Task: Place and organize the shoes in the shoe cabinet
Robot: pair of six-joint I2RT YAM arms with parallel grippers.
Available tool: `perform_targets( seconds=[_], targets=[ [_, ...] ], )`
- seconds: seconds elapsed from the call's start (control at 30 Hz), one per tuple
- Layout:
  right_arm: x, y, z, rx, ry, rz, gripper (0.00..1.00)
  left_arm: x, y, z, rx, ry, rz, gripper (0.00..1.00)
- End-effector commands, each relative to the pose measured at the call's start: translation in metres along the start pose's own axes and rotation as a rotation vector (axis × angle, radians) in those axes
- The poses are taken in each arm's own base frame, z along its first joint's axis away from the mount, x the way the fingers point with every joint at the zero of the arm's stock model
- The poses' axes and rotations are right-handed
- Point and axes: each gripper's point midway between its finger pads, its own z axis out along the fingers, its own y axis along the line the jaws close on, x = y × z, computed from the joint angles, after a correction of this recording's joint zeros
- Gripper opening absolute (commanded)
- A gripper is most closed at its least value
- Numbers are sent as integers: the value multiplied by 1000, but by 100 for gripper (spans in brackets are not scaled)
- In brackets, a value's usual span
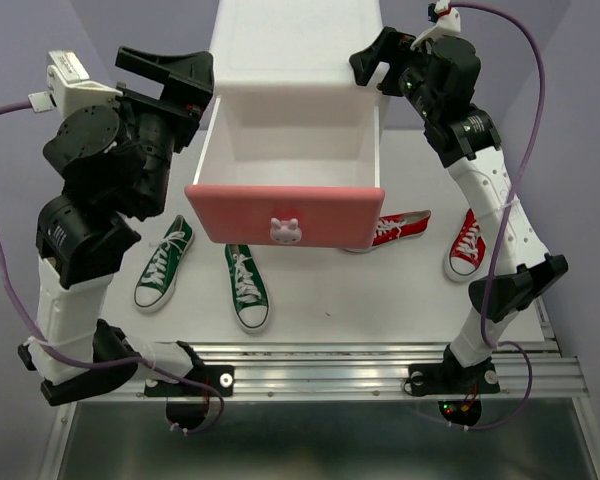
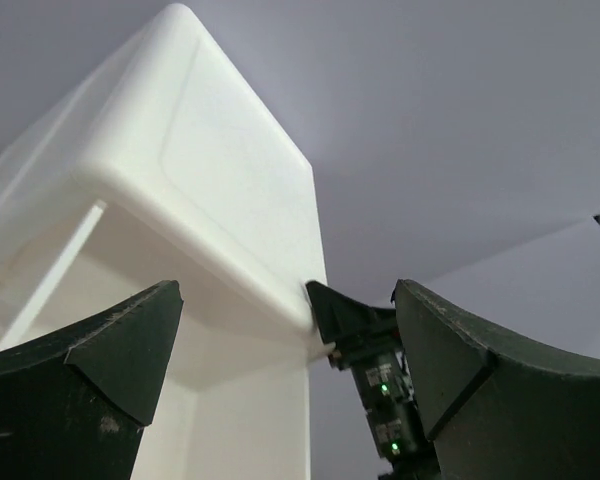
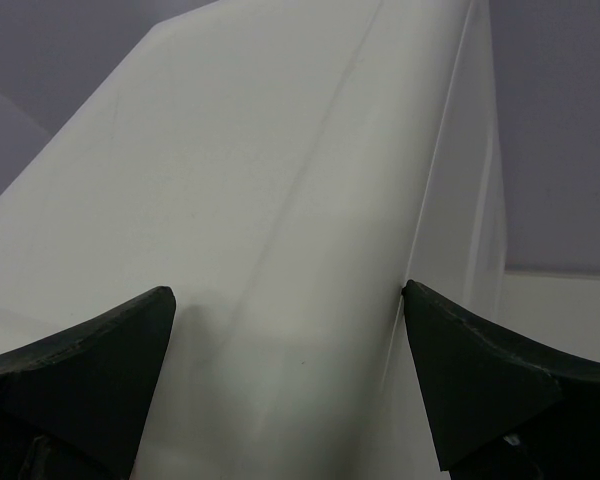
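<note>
The left pincer [image 1: 208,90] is wide open and holds nothing. It is just beside one side wall of the small white plastic cabinet with rounded corners [image 1: 295,45]. The right pincer [image 1: 372,68] is wide open too, with nothing in it, just beside the opposite wall, so the cabinet is between the two pincers. Whether a finger touches the plastic cannot be told.

The left wrist view shows the cabinet's top and the inside of the open drawer, seen from above between the dark fingers [image 2: 110,360]. Past the cabinet the dark right pincer appears with small green lights. The right wrist view shows almost nothing except the plain white wall in front of its fingers [image 3: 480,370].

Only the top view shows the rest. The upper drawer [image 1: 290,140] stands out of the cabinet toward the arm bases, with its darker pink front [image 1: 240,212] and white bunny-shaped knob [image 1: 285,231]. Two green canvas sneakers with white laces [image 1: 163,264] [image 1: 247,287] lie on the white table [image 1: 360,300], on the left pincer's side and well apart from it. One red canvas sneaker [image 1: 467,245] lies on the right pincer's side, just beside the white link of the right arm. The other red sneaker [image 1: 400,229] is partly hidden under the pink front.
</note>
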Motion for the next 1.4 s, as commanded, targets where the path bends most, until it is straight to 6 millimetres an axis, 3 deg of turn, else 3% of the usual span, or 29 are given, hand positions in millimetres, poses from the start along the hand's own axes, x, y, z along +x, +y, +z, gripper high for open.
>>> perform_targets(
  seconds=[0.0, 0.13, 0.23, 0.3, 0.33, 0.4, 0.53, 0.73, 0.83, 0.87, 0.97, 1.03, 1.13, 1.17, 1.23, 1.37],
  targets=[
    [98, -26, 1, 80, 319, -24, 100, -16, 16, 39, -28, -47, 28, 99],
    [98, -32, 0, 123, 318, -11, 100, -16, 52, 68, -116, -26, 87, 99],
    [98, -34, -1, 146, 323, 11, 100, -42, 115, 90, -282, -63, 154, 99],
    [89, -42, -3, 209, 294, 15, 100, -54, 136, 90, -320, -82, 169, 99],
    [89, -42, -4, 210, 295, 16, 100, -54, 134, 90, -309, -81, 166, 99],
    [70, -42, -5, 226, 240, -2, 100, -63, 155, 87, -353, -105, 165, 99],
    [29, -38, -6, 238, 122, -29, 100, -54, 194, 80, -436, -55, 150, 99],
    [-25, -21, -12, 214, -27, 7, 100, -41, 214, 64, -499, -6, 147, 99],
    [-44, -35, -18, 306, -119, 38, 100, -25, 225, 61, -506, 49, 128, 99],
    [-64, -40, -27, 347, -197, 42, 100, -19, 234, 55, -537, 68, 120, 99],
    [-93, -51, -38, 390, -292, 64, 100, -9, 251, 46, -590, 98, 121, 99],
    [-102, -70, -41, 424, -319, 101, 100, -5, 255, 41, -598, 112, 126, 99],
    [-100, -90, -50, 450, -305, 167, 100, -1, 259, 37, -609, 132, 134, 99],
    [-96, -111, -53, 489, -290, 185, 100, 1, 261, 37, -615, 140, 137, 99],
    [-59, -143, -54, 563, -171, 228, 100, 6, 266, 35, -635, 165, 135, 99],
    [-22, -174, -77, 751, -50, 181, 100, 12, 275, 34, -653, 183, 134, 99]
  ],
)
